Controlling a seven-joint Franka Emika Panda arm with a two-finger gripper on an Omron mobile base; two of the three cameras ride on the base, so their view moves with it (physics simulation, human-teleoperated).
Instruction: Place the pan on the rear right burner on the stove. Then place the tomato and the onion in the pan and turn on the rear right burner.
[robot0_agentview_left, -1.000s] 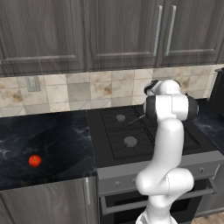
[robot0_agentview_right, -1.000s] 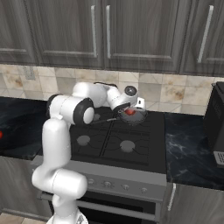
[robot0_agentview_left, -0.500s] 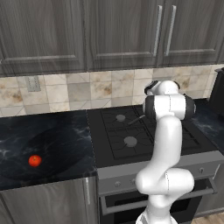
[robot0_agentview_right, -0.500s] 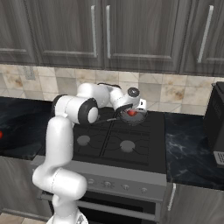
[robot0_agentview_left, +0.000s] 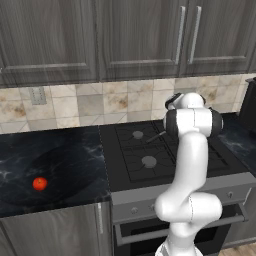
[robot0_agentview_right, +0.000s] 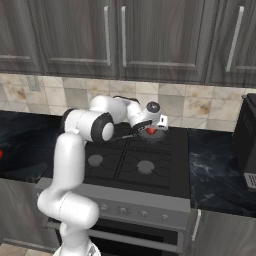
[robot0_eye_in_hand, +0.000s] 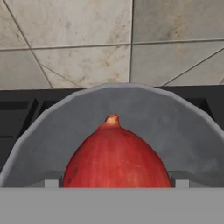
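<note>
The pan (robot0_agentview_right: 159, 137) sits at the stove's (robot0_agentview_right: 167, 172) rear right, covering the rear right burner. Its thin handle (robot0_agentview_left: 156, 136) points left. My gripper (robot0_agentview_right: 150, 128) hangs just over the pan, jaws wide and shut on the onion (robot0_agentview_right: 150, 131). In the hand view the pinkish-red onion (robot0_eye_in_hand: 116, 159) sits close up between the fingertips, low inside the grey pan (robot0_eye_in_hand: 183, 127), with the tiled wall behind. The tomato (robot0_agentview_left: 39, 183) lies far to the left on the dark counter (robot0_agentview_left: 65, 160).
A tall black appliance (robot0_agentview_right: 248, 142) stands on the counter right of the stove. Three burners (robot0_agentview_right: 145, 166) are uncovered, with the knobs (robot0_agentview_right: 143, 213) on the front panel. Wall cabinets hang above the tiled backsplash.
The gripper has sunk a little toward the pan with the onion in it. The tomato and the pan have stayed put.
</note>
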